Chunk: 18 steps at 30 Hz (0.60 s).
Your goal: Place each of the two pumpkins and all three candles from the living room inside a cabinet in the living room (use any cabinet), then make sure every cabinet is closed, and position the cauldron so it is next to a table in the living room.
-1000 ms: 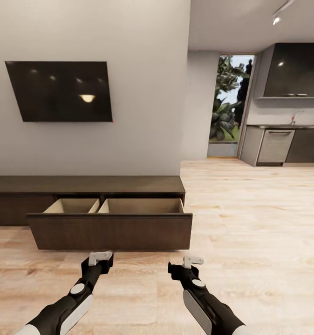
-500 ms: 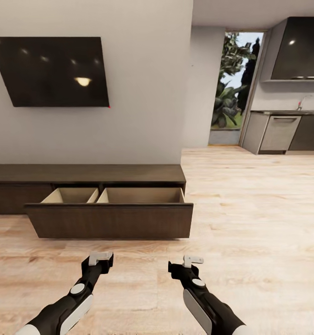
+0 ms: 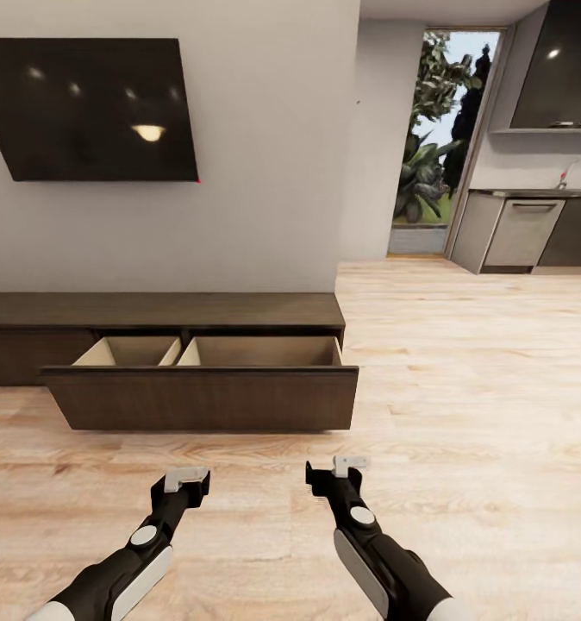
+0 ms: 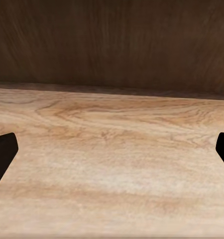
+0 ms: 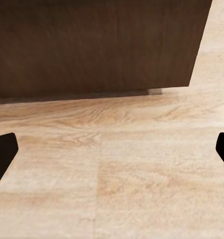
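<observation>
The cabinet (image 3: pixel 161 312) stands at 12 o'clock against the wall, its wide drawer (image 3: pixel 200 397) pulled out, showing two pale compartments with nothing visible inside. Below it at 6 o'clock, the left tool (image 3: pixel 187 476) and right tool (image 3: pixel 349 466) hover over the wooden floor (image 3: pixel 463 388), both spread open, holding nothing.

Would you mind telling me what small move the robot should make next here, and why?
Probably a push on the pulled-out drawer front of the cabinet. The drawer stands open, what shows of its pale interior looks bare, and both the left gripper and right gripper hang open and empty in front of it.
</observation>
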Available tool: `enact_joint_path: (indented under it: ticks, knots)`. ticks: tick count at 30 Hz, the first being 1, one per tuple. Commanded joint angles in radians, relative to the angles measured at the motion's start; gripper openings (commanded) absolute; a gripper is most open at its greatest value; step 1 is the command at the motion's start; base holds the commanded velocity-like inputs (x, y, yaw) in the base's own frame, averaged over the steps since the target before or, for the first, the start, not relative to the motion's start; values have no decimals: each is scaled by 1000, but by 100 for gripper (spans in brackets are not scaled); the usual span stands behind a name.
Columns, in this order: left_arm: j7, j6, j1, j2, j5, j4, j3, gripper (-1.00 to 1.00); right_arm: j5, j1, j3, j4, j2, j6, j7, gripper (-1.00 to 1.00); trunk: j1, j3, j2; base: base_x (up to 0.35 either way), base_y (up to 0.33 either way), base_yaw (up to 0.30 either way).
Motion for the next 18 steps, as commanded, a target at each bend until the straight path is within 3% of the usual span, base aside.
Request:
enact_joint_path:
  ticks: [1,8,18]
  knots:
    - [8,-6,-1,1,10,-1,-9,100,-2,-1,2,-5,-1,-8,-8,100,0,-1,0,0,0,0]
    - [8,-5,-1,1,10,0,-9,100,5,-1,-7,-10,-3,-71,-8,100,0,-1,0,43,0,0]
    - [8,-2,-2,1,11,1,-8,100,-3,-1,-11,-6,-11,-82,-8,100,0,-1,0,289,29,0]
